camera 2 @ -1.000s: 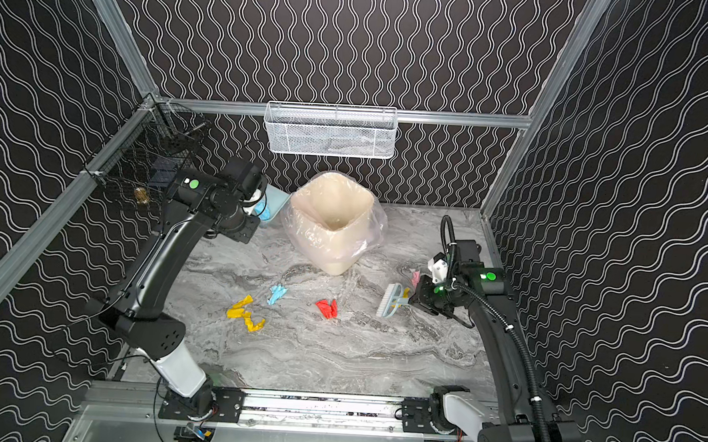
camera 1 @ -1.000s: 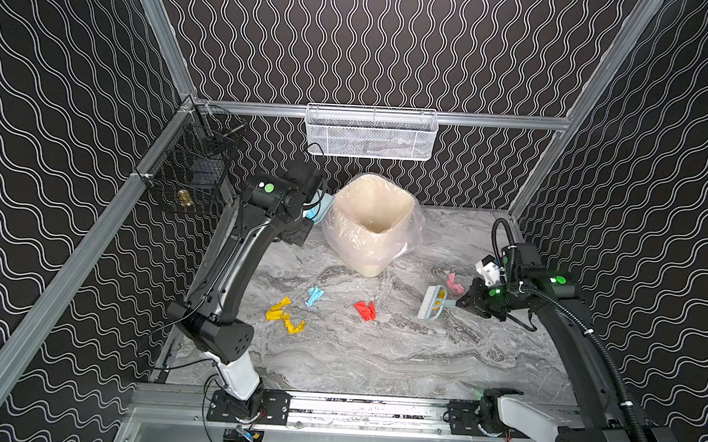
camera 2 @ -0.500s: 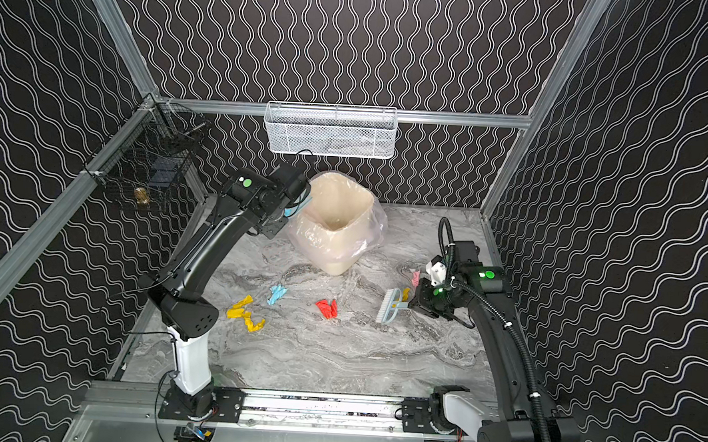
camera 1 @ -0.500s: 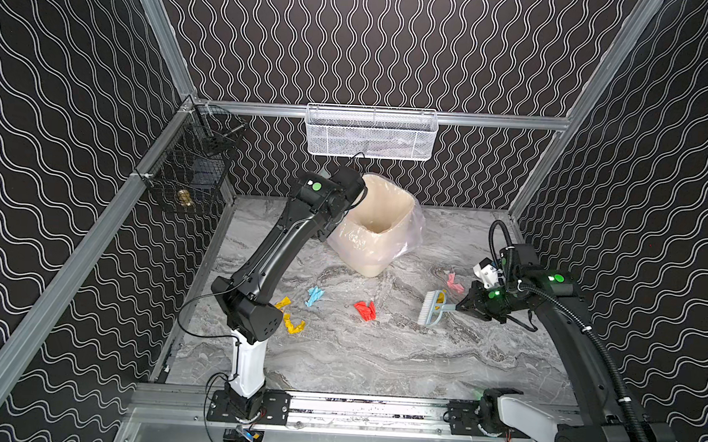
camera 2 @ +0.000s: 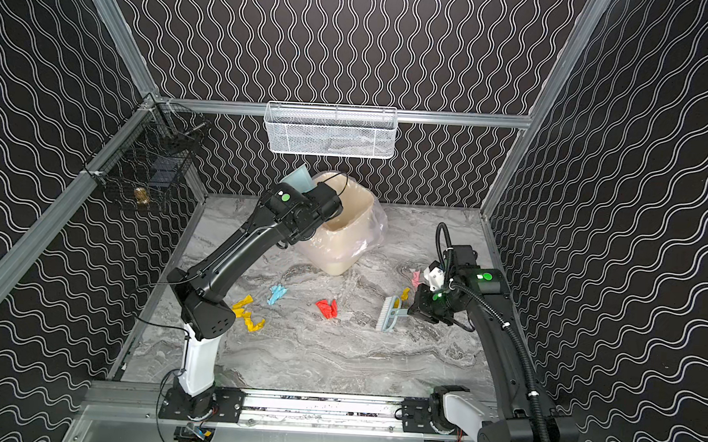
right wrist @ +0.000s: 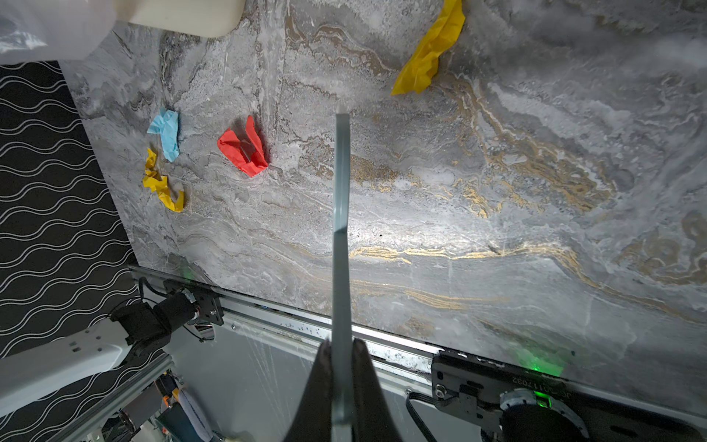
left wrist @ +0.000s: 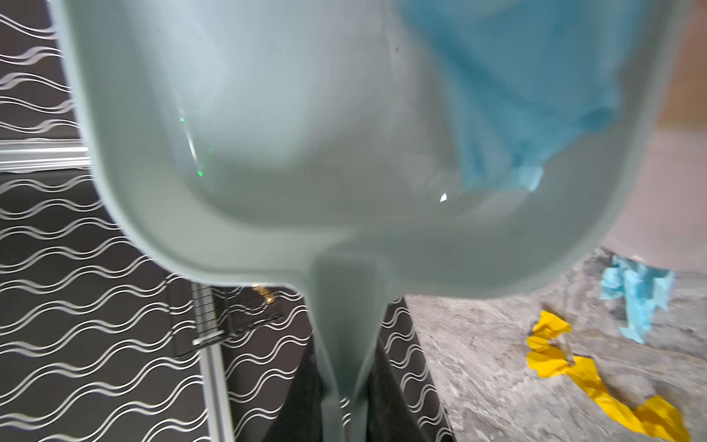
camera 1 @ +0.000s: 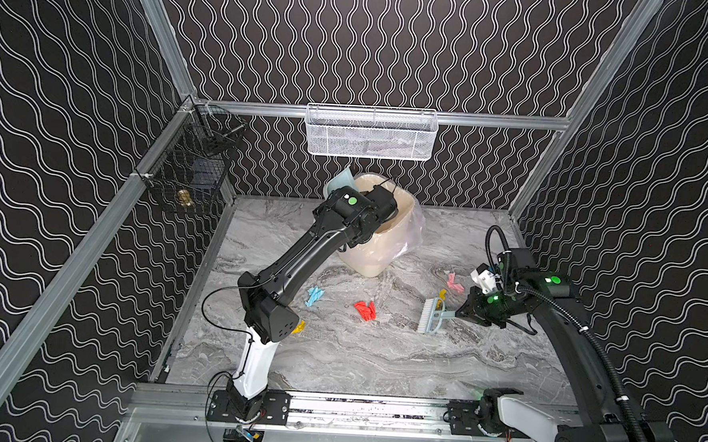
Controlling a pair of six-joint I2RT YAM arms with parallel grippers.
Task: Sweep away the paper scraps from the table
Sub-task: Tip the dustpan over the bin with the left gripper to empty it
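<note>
My left gripper (left wrist: 346,405) is shut on the handle of the pale blue dustpan (camera 1: 339,184), held up over the back left rim of the beige bin (camera 1: 378,248). A light blue scrap (left wrist: 516,95) lies in the pan. My right gripper (camera 1: 462,313) is shut on the handle of the brush (camera 1: 431,317), whose bristles are held above the marble table (camera 1: 378,356). Paper scraps lie on the table: light blue (camera 2: 277,295), red (camera 2: 327,308), yellow (camera 2: 248,314), pink (camera 2: 416,278), and a small yellow one (camera 2: 405,293) beside the brush.
The bin is lined with a clear bag and stands at the back middle. A white wire basket (camera 1: 369,133) hangs on the back wall and a black one (camera 1: 197,168) on the left wall. An aluminium rail (camera 1: 367,410) runs along the front edge.
My left arm has swung the dustpan from left of the bin to above its rim. The right arm and brush have barely shifted.
</note>
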